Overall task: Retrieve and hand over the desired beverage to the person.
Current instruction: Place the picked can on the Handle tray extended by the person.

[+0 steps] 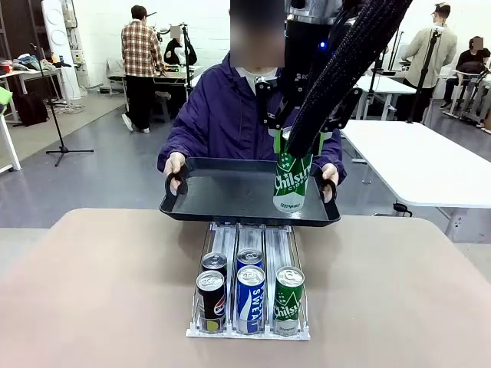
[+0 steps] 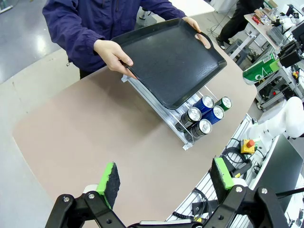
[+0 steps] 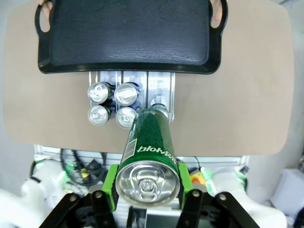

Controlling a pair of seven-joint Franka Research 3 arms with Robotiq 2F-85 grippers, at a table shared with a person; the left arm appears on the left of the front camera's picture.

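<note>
The person (image 1: 230,115) in a dark purple jacket stands at the far side and holds a black tray (image 1: 222,192) level by both handles. My right gripper (image 1: 301,146) is shut on a green Chilsung can (image 1: 292,182), which hangs in the air in front of the tray. In the right wrist view this green can (image 3: 149,152) sits between the green pads (image 3: 110,183), above the rack and short of the tray (image 3: 123,38). My left gripper (image 2: 166,180) stands open and holds nothing, high over the near table. From there I see the tray (image 2: 171,57) and the held can (image 2: 261,71).
A metal can rack (image 1: 230,238) lies on the tan table below the tray, with several cans: black Pepsi (image 1: 211,295), blue Pocari Sweat (image 1: 250,295) and green Chilsung (image 1: 288,295). White tables, a stand and other people are farther back.
</note>
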